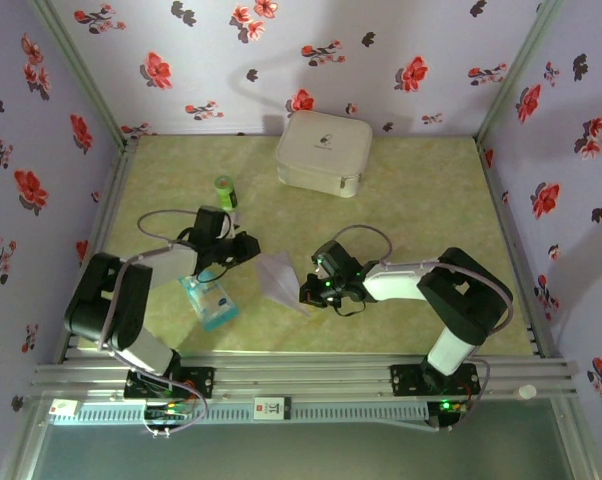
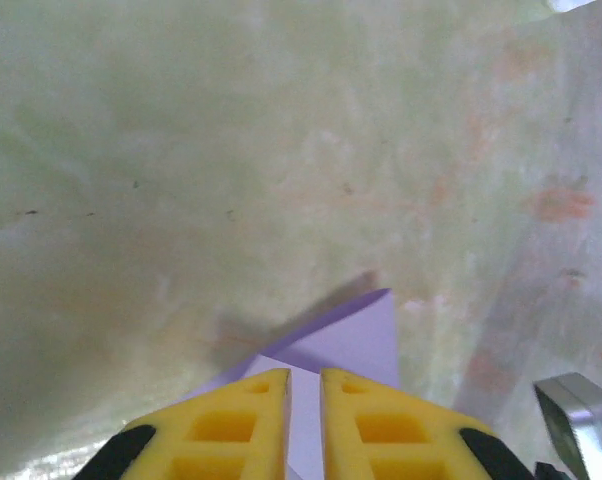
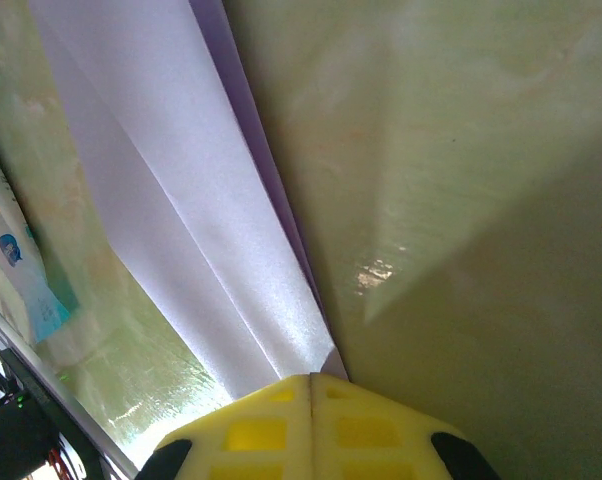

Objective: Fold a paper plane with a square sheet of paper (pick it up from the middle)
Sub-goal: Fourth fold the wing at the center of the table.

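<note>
The paper plane (image 1: 279, 281) is pale lavender, plain and unmarked, folded into a narrow pointed wedge. In the top view it sits just below the middle of the frame, its wide end to the upper left and its point to the lower right. The left wrist view shows one corner (image 2: 355, 331) pointing toward the top of the frame, with a shadow on its left. In the right wrist view the paper's long panels (image 3: 181, 190) run from the upper left down to the bottom centre, creased lengthwise, with a darker layer along the right edge.
</note>
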{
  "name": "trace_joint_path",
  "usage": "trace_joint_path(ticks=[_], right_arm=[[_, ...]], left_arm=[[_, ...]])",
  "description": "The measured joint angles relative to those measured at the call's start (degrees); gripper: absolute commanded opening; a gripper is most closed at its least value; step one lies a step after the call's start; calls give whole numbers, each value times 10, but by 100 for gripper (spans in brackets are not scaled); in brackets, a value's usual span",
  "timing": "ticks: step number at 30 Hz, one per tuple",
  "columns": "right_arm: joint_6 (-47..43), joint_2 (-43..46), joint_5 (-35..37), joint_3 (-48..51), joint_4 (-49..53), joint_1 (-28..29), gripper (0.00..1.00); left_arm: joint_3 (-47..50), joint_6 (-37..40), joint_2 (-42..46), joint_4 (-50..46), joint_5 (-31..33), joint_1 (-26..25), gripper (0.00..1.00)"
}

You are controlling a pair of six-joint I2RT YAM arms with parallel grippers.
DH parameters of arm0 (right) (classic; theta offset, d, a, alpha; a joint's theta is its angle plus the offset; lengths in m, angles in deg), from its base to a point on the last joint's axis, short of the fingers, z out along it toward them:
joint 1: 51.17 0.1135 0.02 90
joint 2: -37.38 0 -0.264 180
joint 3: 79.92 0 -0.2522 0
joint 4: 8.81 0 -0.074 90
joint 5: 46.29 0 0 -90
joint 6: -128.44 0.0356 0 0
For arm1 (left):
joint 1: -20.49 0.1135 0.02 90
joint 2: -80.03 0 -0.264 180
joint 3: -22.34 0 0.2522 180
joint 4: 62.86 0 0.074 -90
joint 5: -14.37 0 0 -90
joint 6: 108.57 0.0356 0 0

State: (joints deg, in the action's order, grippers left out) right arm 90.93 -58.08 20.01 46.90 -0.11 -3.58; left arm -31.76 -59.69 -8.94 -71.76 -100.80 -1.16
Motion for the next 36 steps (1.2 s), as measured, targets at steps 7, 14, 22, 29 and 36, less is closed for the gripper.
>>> trace_joint_path(ticks=[7, 14, 22, 29, 36], right_arm=[[-3, 0, 0, -5, 10, -1, 0], [-5, 0, 0, -8, 16, -1, 1], [0, 46, 15, 0, 54, -3, 16], [48, 159, 35, 59, 60, -4, 31], [111, 178, 27, 122, 47, 1, 33]], left_arm=[[-3, 0, 29, -12, 12, -58, 16], [-15, 0, -17, -10, 10, -123, 15], [-16, 5, -60, -26, 49, -146, 13], [-14, 3, -60, -23, 57, -145, 13], [7, -21, -60, 10, 39, -128, 13]])
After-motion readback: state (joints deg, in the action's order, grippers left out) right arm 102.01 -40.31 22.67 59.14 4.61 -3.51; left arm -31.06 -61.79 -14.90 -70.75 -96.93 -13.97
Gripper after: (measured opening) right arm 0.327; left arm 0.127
